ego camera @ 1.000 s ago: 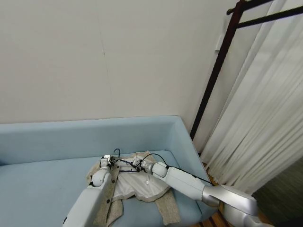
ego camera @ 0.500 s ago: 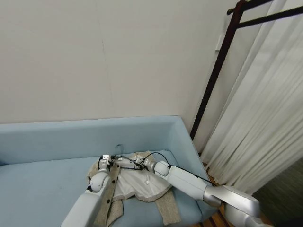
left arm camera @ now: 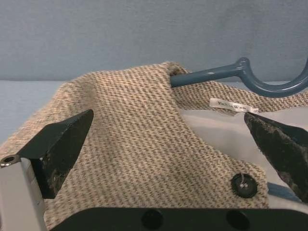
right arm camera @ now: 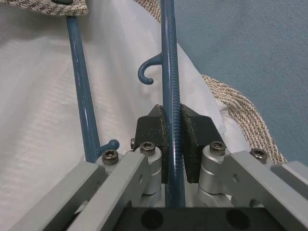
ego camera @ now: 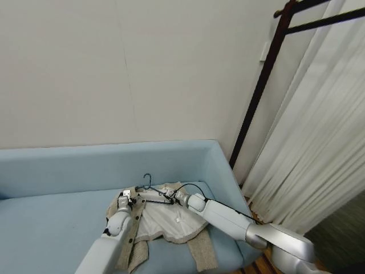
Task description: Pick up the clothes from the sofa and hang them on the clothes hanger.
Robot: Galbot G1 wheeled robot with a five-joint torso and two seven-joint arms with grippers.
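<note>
A beige tweed jacket point(ego camera: 137, 228) with white lining lies on the right part of the light blue sofa point(ego camera: 51, 222). A blue hanger point(ego camera: 149, 184) is inside its collar, hook raised toward the backrest. My right gripper point(ego camera: 172, 197) is shut on one of the hanger's blue bars point(right arm camera: 171, 72), over the white lining point(right arm camera: 38, 120). My left gripper point(ego camera: 126, 197) hovers open at the jacket's collar; in the left wrist view the tweed point(left arm camera: 130, 144) lies between its dark fingers point(left arm camera: 60, 147), with the hanger's hook point(left arm camera: 250, 79) and a dark button point(left arm camera: 244, 185) beyond.
A dark brown clothes rack point(ego camera: 261, 83) stands right of the sofa against the wall. White curtains point(ego camera: 319, 137) hang at the right. The sofa's backrest point(ego camera: 114, 162) is just behind the jacket; the seat to the left is bare.
The hanger's hook has lifted and now stands up above the jacket's collar. My right gripper has moved slightly right with the hanger; the left one has edged a little.
</note>
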